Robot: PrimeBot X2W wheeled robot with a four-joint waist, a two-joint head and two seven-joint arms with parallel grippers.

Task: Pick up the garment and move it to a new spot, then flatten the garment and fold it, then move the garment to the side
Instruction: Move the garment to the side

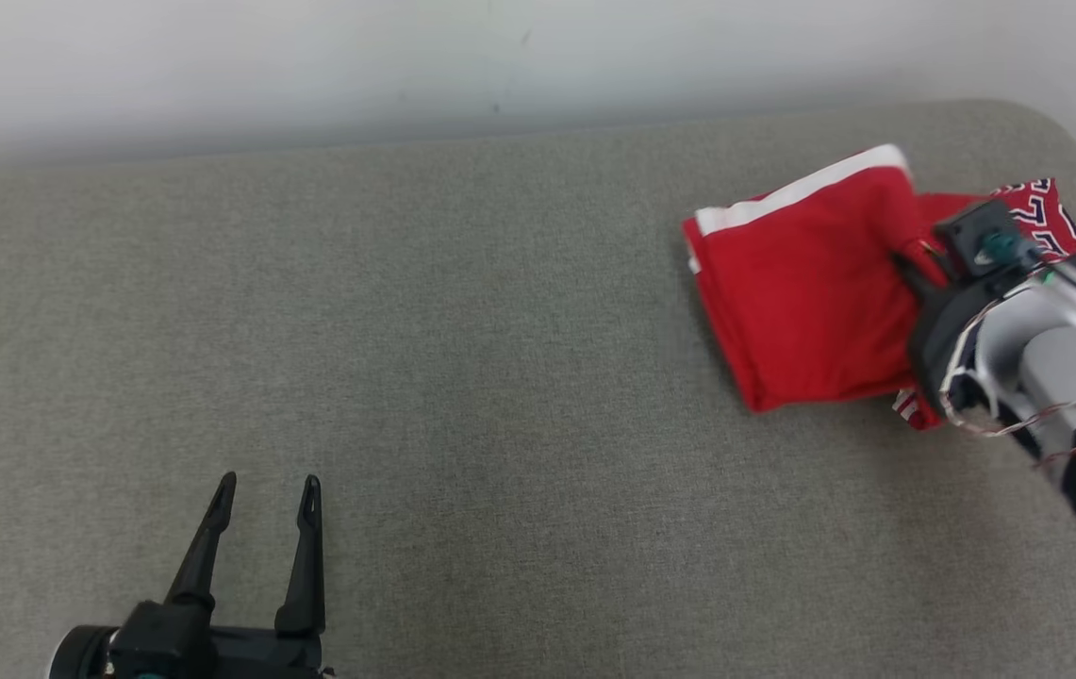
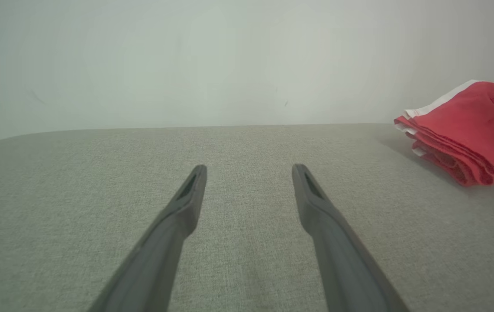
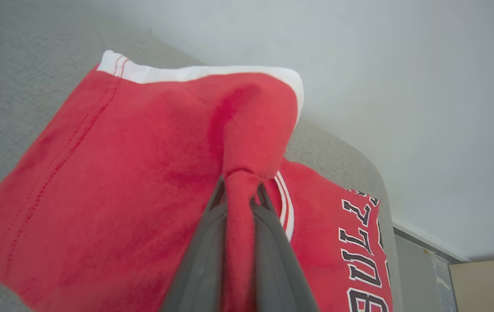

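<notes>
Right gripper (image 3: pixel 239 190): jaws drawn almost together, pinching a raised ridge of red cloth between the two dark fingers.
Pinched cloth: a fold of the garment (image 3: pixel 121 173), pulled up into a narrow peak that runs from the fingertips toward 12 o'clock.
Garment, build: red fabric, folded into a thick rough rectangle, with a white band (image 3: pixel 195 73) along its far edge.
Garment, location: lying on the grey upholstered surface (image 1: pixel 500 330), at 2 o'clock in the head view, close to that surface's rounded far corner.
Right forearm (image 1: pixel 1056 368): pale grey with dark fittings and loose thin wires, coming in from 4 o'clock and covering the garment's right end.
Left gripper (image 1: pixel 269 481): jaws spread wide, nothing between them, at 7 o'clock in the head view with its fingers pointing to 12 o'clock; well apart from the garment.
Wall (image 1: pixel 405 57): plain white, running behind the upholstered surface across 12 o'clock.
Right wrist view, added detail: black and white block lettering (image 3: pixel 359 255) on the layer at 4 o'clock of the fingertips, red stitch lines at 9 o'clock, and thin white piping just beside the right finger.
Left wrist view, added detail: the garment's stacked layers seen edge-on at 3 o'clock, with bare grey fabric between the open fingers.
Head view, added detail: both grippers at once, with a broad stretch of grey surface between them.
</notes>
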